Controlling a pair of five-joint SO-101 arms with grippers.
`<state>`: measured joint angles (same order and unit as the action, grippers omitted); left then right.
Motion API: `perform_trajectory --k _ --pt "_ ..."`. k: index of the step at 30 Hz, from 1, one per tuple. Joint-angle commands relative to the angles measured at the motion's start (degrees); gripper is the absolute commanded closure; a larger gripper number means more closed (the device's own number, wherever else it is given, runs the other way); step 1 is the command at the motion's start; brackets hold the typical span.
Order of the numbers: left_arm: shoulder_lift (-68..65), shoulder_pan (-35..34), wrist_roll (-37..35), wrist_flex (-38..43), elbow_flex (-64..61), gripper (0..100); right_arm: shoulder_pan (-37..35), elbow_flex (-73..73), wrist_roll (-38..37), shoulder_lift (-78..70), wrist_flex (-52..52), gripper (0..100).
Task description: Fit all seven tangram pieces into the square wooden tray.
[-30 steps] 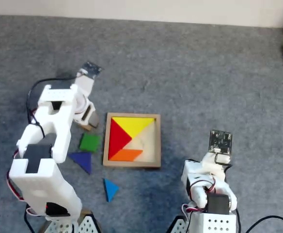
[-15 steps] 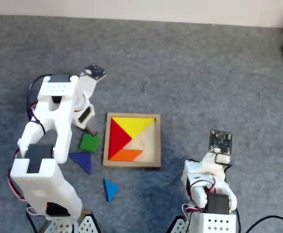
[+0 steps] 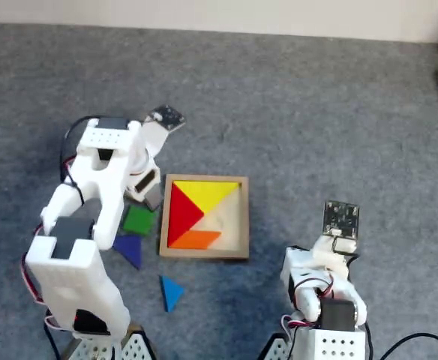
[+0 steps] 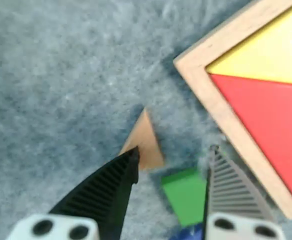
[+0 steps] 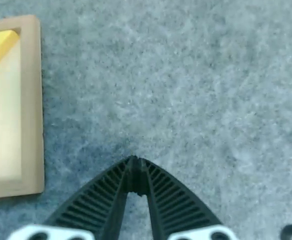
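Tray (image 3: 204, 253) held three pieces; left gripper (image 4: 174, 151), jaws spread, had swung closer over the tan triangle (image 4: 143, 142), likely readying a pick. Right gripper (image 5: 136, 162) sat idle, jaws pressed together.

Your high view looks down at a slant from well above the carpet (image 3: 339, 112), with the wooden tray (image 3: 204, 178) near its centre. Both wrist views face down, close over the carpet. Your left one shares the tray's 10 o'clock corner, and your right one shares its 3 o'clock rim.
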<state>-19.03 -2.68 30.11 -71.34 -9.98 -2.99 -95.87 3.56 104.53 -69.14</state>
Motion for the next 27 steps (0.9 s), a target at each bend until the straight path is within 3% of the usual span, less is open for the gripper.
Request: perform_trajectory --k 1,9,20,27 --pt "-3.91 -1.27 0.35 0.35 4.7 79 0.75 -7.16 0.09 0.75 -0.4 99.0" --pt "-12.09 -5.32 0.09 -3.87 16.31 84 0.75 -7.16 0.09 0.75 -0.4 99.0" --pt "-12.26 -5.14 0.0 -6.77 20.35 94 0.75 -7.16 0.09 0.75 -0.4 99.0" --pt "-6.73 -5.41 -5.98 -14.95 23.43 80 0.75 -7.16 0.09 0.75 -0.4 99.0"
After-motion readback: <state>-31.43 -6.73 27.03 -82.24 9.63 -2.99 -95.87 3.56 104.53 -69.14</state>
